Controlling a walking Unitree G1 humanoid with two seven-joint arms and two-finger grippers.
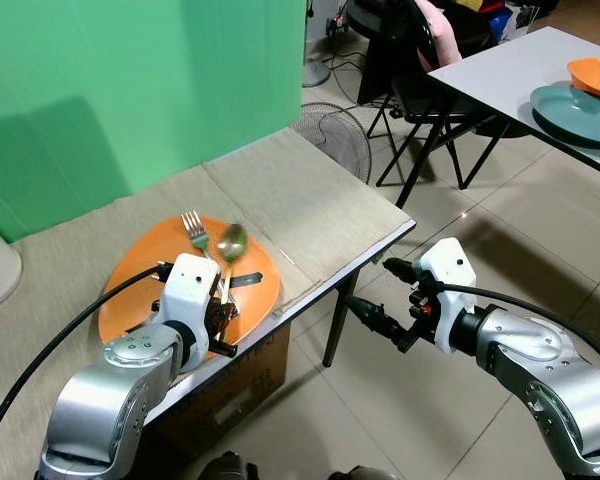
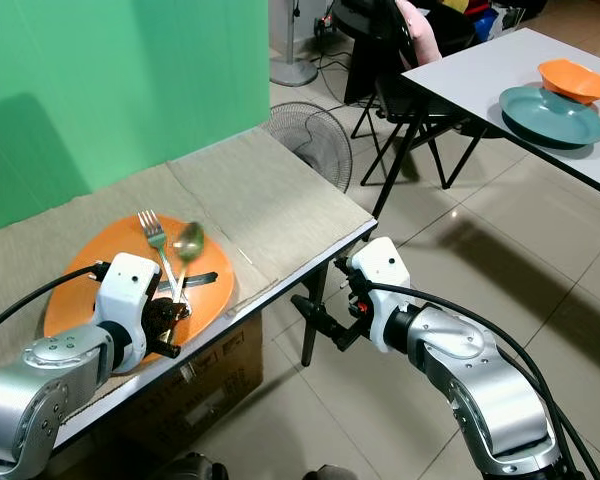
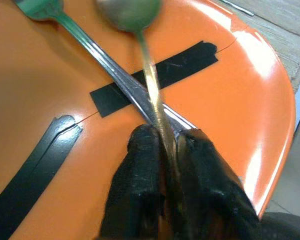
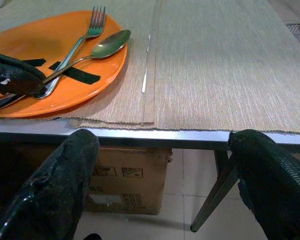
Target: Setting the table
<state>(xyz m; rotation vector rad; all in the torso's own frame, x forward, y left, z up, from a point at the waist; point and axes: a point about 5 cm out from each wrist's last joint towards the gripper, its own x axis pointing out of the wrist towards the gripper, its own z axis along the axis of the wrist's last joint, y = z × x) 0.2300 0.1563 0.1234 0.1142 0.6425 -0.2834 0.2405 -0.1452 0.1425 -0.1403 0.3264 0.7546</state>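
An orange plate [image 1: 140, 270] patched with black tape lies near the front edge of the mat-covered table [image 1: 310, 205]. On it a fork [image 1: 194, 232] and a spoon [image 1: 231, 241] cross each other. My left gripper [image 1: 220, 315] rests over the plate's near rim, shut on the spoon handle [image 3: 149, 80]. The spoon's bowl is tilted slightly up, and the fork [image 3: 90, 47] runs beneath it with its handle end hidden under the fingers. My right gripper [image 1: 372, 288] hangs open beyond the table's front edge, a little higher than the tabletop and facing it, holding nothing.
A cardboard box [image 1: 230, 390] sits under the table. A floor fan [image 1: 335, 135] and a black chair [image 1: 420, 60] stand past the far corner. A second table at the right carries a teal plate [image 1: 575, 112] and an orange bowl [image 1: 595, 75]. Tiled floor lies between the tables.
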